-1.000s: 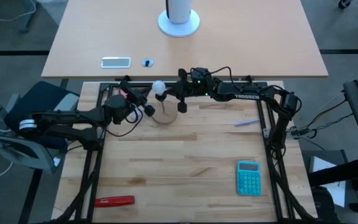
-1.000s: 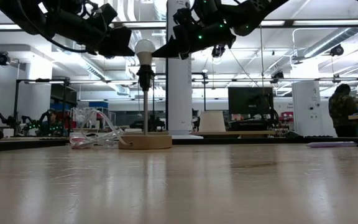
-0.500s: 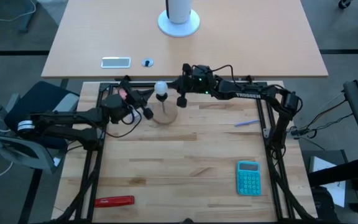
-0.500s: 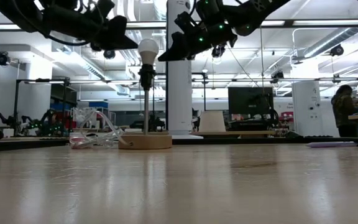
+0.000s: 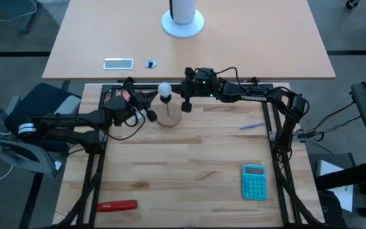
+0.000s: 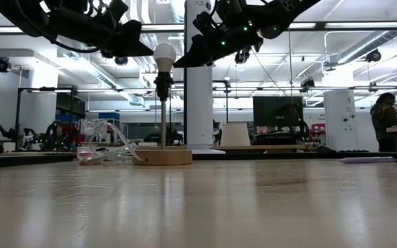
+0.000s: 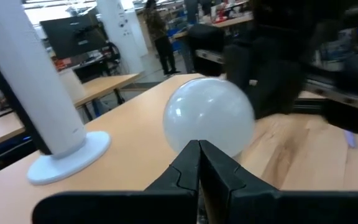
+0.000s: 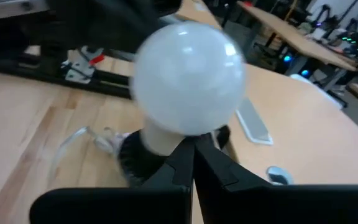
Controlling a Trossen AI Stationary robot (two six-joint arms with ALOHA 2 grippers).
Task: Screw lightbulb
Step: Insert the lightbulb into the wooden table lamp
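The white lightbulb (image 6: 164,54) sits upright in a black socket (image 6: 162,86) on a thin rod. The rod rises from a round wooden base (image 6: 161,157) at the table's far middle. My left gripper (image 5: 154,95) is shut, its tip at the bulb's left side, roughly level. My right gripper (image 5: 174,91) is shut too, its tip at the bulb's right side and slanting slightly down. In each wrist view the bulb (image 7: 209,118) (image 8: 188,78) fills the space just past the shut fingers. My left gripper lays its shut fingertips (image 7: 199,149) against the bulb's round glass (image 7: 207,134), coming level from the table's left. My right gripper lays its shut fingertips (image 8: 194,144) against the bulb's lower part near the neck (image 8: 166,138), coming from the table's right. The bulb stands upright in its socket between the two tips.
A clear power cord (image 6: 105,146) lies beside the wooden base. A blue pen (image 5: 250,125), a teal calculator (image 5: 254,180) and a red tool (image 5: 116,205) lie on the table nearer the front. On the table beyond stands a white cylinder on a round base (image 5: 183,19).
My left gripper has turned at the wrist, swinging its shut tip in toward the bulb's left side. My right gripper has stayed at the bulb's right side.
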